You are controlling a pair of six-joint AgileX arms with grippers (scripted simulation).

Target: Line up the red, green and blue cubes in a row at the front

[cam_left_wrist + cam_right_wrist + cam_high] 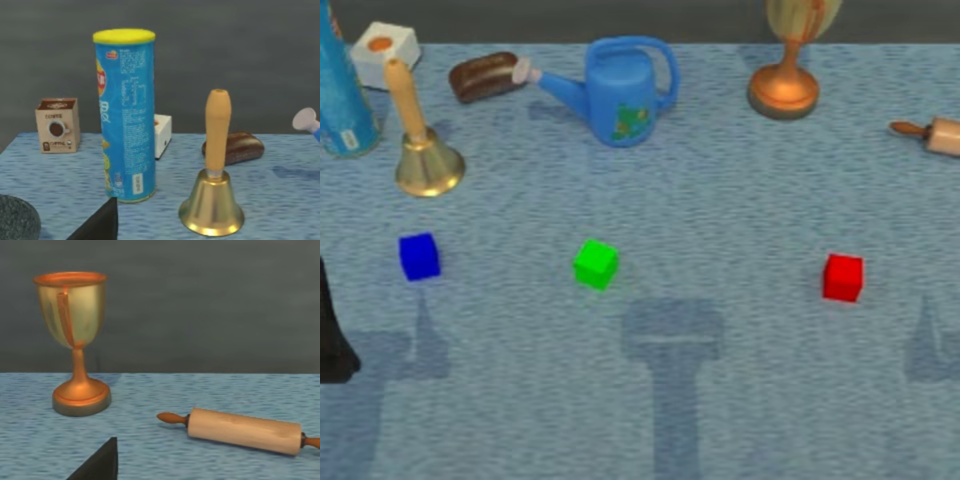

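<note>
Blue-textured bench (pixel 740 200): blue cube (pixel 419 256) at 9 o'clock, green cube (pixel 595 264) near centre, red cube (pixel 843 277) at 3 o'clock, well apart, roughly level. Row not yet tightened. Tool states: cannot tell.

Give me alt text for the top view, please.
Three small cubes sit apart in a loose row on a blue table: blue cube left, green cube centre, red cube right. A watering can, bell and goblet stand behind.

On the counter (pixel 740 200), three cubes (pixel 595 264) sit well apart in a row, with a watering can (pixel 620 90) behind the middle one.
</note>
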